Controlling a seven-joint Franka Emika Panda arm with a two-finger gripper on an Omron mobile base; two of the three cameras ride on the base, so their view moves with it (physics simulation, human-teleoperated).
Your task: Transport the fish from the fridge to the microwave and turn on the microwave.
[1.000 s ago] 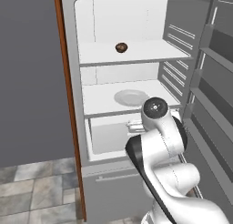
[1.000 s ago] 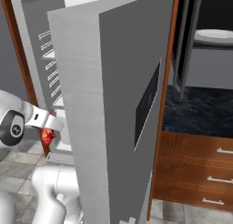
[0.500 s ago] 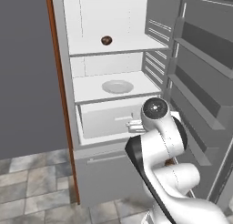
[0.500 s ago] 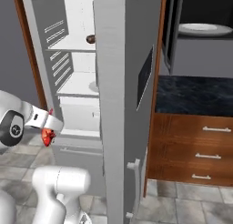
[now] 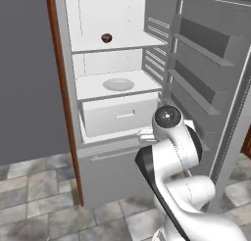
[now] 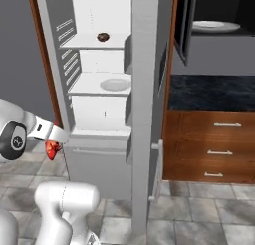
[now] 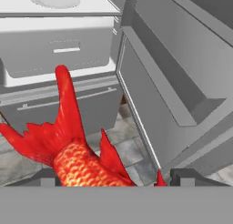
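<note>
My gripper [image 6: 53,143] hangs low in front of the open fridge [image 6: 99,119], below its drawer, shut on the fish [image 6: 51,149]. In the hand view the red-orange fish [image 7: 75,157] sits between the two fingertips [image 7: 46,178], tail fin pointing up toward the fridge drawer [image 7: 59,48]. The fridge [image 5: 117,152] stands open with its door [image 5: 211,63] swung to the right. The microwave [image 6: 214,20] is up at the right above the counter, its door [image 6: 183,25] open, a round plate [image 6: 213,26] in the dark cavity.
A dark brown ball [image 5: 106,37] lies on the top fridge shelf and a white plate [image 5: 118,84] on the shelf below. The fridge door [image 6: 144,99] stands edge-on between the fridge and the wooden drawers [image 6: 214,139] under the dark counter [image 6: 214,92]. Tiled floor lies below.
The whole picture has shifted as the base moved: the fridge door now stands edge-on and the microwave and counter show more. The fish stays in my shut gripper.
</note>
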